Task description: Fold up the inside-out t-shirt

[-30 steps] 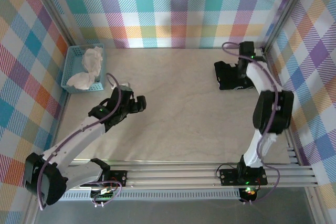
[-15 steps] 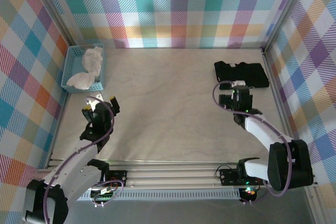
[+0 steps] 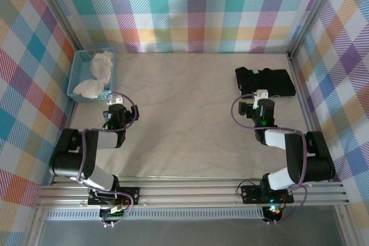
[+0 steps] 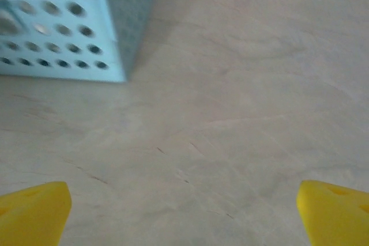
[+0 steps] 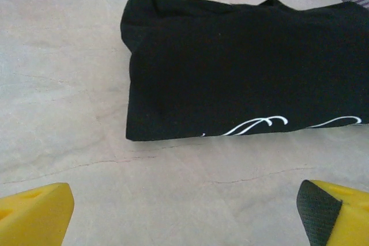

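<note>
The black t-shirt (image 5: 242,73) lay folded at the far right of the table (image 3: 184,113), long axis crosswise just ahead of the right gripper (image 5: 184,214), fingers spread wide, while the left gripper (image 4: 184,214), equally open, sat well apart by the blue basket (image 4: 57,38).

Your overhead shot's bright and evenly lit, shadows faint. Left wrist view's soft, the basket (image 4: 63,38) upper left blurred; right wrist view's sharper.
</note>
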Tool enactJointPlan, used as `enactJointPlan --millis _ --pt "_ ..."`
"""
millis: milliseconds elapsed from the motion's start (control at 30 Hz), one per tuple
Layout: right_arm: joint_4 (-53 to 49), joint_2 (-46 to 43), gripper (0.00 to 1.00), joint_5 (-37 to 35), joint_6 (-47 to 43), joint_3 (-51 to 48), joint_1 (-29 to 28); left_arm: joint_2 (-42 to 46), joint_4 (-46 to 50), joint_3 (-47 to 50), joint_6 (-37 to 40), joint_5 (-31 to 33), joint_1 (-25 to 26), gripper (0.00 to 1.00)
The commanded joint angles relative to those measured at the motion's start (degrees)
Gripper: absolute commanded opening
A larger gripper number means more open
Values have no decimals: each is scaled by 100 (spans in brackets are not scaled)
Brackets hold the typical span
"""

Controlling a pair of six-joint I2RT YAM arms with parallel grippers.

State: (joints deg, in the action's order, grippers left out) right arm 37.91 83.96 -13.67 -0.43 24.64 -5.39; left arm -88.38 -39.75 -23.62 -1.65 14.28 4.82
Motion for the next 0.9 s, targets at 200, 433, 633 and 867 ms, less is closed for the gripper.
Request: enactJointPlan --millis 200,433,633,867 --pt "1200 449 100 884 201 -196 393 -128 -716 -12 234 -547 -50 100" --pt "1112 403 100 885 186 -180 396 -119 -719 -11 227 -549 -51 100" --pt "1103 395 100 885 183 -188 395 -118 -719 -11 233 -554 -51 100" --pt "1095 393 100 894 183 -179 394 -118 -726 -14 235 -551 -51 100"
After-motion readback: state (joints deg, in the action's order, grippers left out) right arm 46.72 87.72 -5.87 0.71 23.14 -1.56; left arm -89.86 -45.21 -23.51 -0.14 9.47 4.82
